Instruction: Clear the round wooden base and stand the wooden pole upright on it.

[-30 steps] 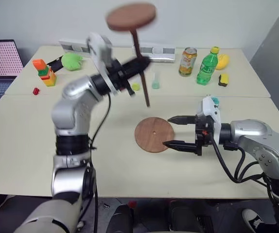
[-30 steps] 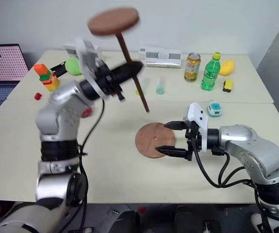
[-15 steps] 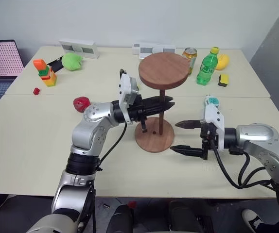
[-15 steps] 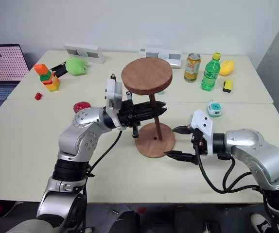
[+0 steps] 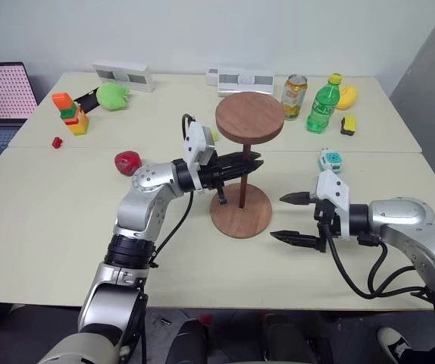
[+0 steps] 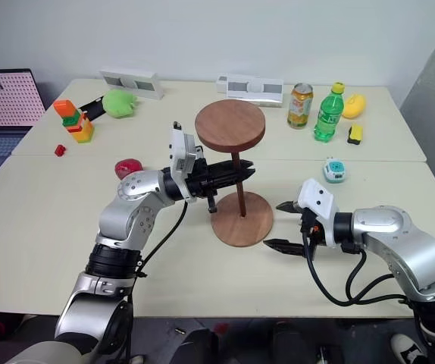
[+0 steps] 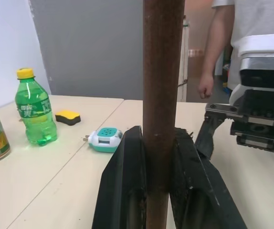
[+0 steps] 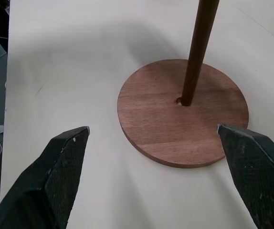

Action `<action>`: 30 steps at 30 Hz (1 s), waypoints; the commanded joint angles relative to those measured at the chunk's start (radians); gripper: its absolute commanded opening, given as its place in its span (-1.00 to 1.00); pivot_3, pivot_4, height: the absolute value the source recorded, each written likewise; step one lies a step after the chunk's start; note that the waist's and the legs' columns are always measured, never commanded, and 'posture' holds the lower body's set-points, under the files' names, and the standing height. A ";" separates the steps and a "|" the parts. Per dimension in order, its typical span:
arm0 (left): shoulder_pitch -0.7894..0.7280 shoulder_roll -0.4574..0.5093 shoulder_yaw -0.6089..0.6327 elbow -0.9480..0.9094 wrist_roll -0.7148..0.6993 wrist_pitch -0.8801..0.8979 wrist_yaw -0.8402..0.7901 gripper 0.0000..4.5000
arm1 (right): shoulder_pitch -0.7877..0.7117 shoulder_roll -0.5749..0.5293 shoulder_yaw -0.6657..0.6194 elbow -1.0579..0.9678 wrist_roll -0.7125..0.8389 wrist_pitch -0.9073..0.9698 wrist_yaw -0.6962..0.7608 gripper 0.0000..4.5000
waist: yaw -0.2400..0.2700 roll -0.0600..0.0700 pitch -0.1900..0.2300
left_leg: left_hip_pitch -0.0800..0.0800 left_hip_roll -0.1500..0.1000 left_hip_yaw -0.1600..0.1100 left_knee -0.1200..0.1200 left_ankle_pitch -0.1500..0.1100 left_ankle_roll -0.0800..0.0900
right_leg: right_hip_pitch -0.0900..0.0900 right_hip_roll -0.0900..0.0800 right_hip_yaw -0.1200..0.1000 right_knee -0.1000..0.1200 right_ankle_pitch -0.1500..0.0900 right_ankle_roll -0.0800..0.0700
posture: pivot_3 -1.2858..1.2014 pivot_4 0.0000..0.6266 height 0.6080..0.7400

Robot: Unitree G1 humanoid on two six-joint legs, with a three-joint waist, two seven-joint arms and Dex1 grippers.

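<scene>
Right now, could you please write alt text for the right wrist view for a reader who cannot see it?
The wooden pole stands with its lower end at the centre hole of the round wooden base, which lies flat on the pale table. The right gripper faces the base, its two black fingers spread wide and holding nothing.

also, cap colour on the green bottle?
Yellow. The green bottle shows its cap best in the left wrist view.
</scene>
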 commanded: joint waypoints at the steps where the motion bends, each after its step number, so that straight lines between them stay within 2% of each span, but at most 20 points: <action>1: -0.004 0.004 -0.007 0.013 0.015 -0.015 0.010 -0.88 | -0.005 -0.005 -0.025 -0.018 0.005 -0.016 0.007 1.00 | 0.000 0.000 0.000 | 0.000 0.000 0.000 0.000 0.000 0.000 | 0.000 0.000 0.000 0.000 0.000 0.000 | 0.03 -0.52 1.00; 17: 0.044 0.045 0.002 -0.083 -0.036 0.066 0.040 -0.88 | -0.027 0.003 -0.027 0.007 0.005 -0.001 -0.001 1.00 | -0.001 0.000 0.000 | 0.003 0.000 -0.001 0.000 0.000 0.000 | 0.004 0.000 0.000 -0.001 0.000 0.000 | 0.03 -0.52 1.00; 30: 0.067 0.046 -0.025 -0.097 -0.026 0.048 0.047 -0.88 | -0.043 -0.003 -0.019 0.033 -0.004 -0.001 0.005 1.00 | -0.001 0.000 0.000 | 0.004 0.000 -0.001 -0.001 0.000 0.001 | 0.004 0.000 0.000 -0.002 0.000 0.000 | 0.03 -0.52 1.00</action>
